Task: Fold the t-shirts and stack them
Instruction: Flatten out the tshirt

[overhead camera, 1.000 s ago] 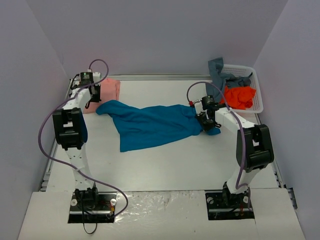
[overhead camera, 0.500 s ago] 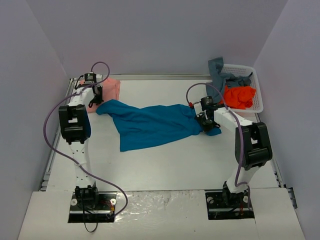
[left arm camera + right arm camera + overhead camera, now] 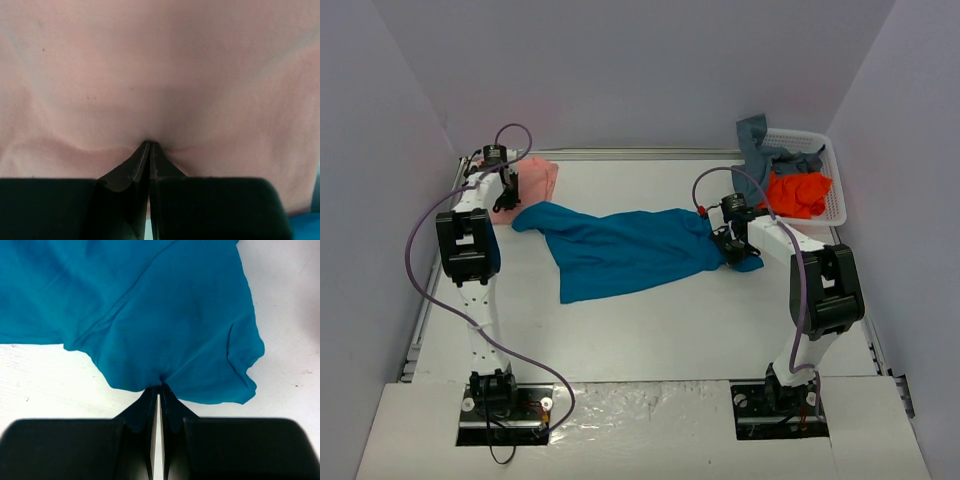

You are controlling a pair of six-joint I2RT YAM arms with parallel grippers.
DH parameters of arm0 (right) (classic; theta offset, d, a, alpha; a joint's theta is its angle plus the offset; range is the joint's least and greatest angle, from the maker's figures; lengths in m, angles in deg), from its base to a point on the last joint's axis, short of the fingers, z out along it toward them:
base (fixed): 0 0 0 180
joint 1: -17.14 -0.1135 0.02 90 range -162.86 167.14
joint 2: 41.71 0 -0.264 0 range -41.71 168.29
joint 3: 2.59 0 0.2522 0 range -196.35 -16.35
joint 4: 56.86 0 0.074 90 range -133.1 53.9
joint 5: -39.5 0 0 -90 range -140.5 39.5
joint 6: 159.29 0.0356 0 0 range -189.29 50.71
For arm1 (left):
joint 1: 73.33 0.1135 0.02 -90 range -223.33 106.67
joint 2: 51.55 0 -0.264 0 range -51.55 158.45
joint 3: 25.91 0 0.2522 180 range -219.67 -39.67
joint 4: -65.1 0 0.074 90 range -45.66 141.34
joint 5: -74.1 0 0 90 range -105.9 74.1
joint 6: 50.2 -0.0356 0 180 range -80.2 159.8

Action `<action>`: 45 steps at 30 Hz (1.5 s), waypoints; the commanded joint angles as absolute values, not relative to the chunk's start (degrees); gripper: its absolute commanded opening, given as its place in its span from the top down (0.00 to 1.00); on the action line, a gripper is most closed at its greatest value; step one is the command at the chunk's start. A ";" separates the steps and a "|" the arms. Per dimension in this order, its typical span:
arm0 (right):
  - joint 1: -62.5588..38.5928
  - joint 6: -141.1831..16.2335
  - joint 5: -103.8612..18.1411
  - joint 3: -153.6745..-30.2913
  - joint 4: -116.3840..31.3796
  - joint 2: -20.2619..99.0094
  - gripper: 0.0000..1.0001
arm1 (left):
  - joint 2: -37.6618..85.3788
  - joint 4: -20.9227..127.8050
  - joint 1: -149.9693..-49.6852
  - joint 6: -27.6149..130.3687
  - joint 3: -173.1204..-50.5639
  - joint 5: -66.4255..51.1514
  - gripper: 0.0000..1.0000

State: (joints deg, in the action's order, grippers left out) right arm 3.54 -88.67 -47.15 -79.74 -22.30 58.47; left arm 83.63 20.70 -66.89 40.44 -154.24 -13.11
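A teal-blue t-shirt [image 3: 625, 250] lies spread and crumpled across the middle of the table. My right gripper [image 3: 729, 243] is shut on its right edge [image 3: 165, 340], jaws closed on a pinch of cloth at the hem. A salmon-pink t-shirt [image 3: 540, 178] lies at the far left corner. My left gripper [image 3: 507, 195] is shut with its tips pressed into the pink cloth [image 3: 160, 75], which fills the left wrist view. A bright orange shirt [image 3: 798, 193] and a grey-blue shirt [image 3: 760, 145] sit in the basket.
A white lattice basket [image 3: 832, 170] stands at the far right, the grey-blue shirt hanging over its left rim. The table's raised rail [image 3: 650, 154] runs along the back; grey walls close in on both sides.
My left gripper has come down onto the pink shirt. The right gripper and the teal shirt have hardly moved.
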 commanded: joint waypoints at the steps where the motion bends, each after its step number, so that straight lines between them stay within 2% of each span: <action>1: 2.91 -88.27 -48.30 -79.72 -20.77 59.10 1.00 | 85.56 15.83 -63.49 39.97 -155.33 -16.69 0.98; 29: 2.90 -88.10 -49.71 -79.45 -20.69 61.39 1.00 | 96.01 8.54 -61.46 47.79 -178.26 -13.09 0.98; 40: 2.82 -88.19 -49.97 -79.54 -20.60 62.36 1.00 | 97.25 8.97 -58.04 51.75 -179.77 -12.65 0.98; 45: 2.82 -88.19 -49.80 -79.45 -20.60 62.53 1.00 | 99.01 8.89 -55.49 54.56 -181.35 -8.88 0.98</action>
